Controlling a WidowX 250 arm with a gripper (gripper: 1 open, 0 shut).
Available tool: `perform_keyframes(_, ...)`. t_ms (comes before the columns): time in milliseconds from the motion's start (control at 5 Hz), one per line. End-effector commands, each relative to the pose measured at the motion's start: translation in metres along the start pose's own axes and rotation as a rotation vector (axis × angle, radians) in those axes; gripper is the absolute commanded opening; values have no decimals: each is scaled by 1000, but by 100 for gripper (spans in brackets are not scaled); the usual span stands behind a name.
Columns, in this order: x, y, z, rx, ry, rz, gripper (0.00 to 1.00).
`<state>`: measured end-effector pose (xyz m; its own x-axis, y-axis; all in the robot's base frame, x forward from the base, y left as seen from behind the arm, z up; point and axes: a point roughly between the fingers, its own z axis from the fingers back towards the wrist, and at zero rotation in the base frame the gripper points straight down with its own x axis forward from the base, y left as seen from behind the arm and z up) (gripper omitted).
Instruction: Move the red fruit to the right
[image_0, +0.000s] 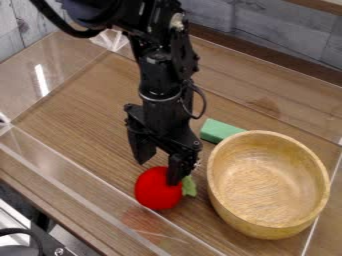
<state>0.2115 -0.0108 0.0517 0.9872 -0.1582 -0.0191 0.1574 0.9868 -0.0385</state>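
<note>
The red fruit (159, 189) lies on the wooden table near the front edge, its green leafy tuft (187, 185) pointing right toward the bowl. My black gripper (166, 162) hangs just above the fruit with its fingers spread open. The fingertips stand over the fruit's top and nothing is held between them. The arm rises from the gripper toward the upper left.
A wooden bowl (318, 195) stands to the right of the fruit, empty inside. A pale green flat block (222, 129) lies behind the bowl's left rim. A transparent wall runs along the table's front and left edges.
</note>
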Motion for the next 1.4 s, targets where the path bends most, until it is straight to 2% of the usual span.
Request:
perform_keyframes(0, 8, 0, 13, 11, -50, -18, 100)
perform_keyframes(600, -2, 2, 21, 15, -53, -17, 100)
perform_keyframes(800, -4, 4, 2, 12, -28, -29, 100)
perform_keyframes(1000, 0, 3, -9, 9, 0, -8, 100)
perform_keyframes(1200, 6, 3, -9, 10, 7, 15, 0)
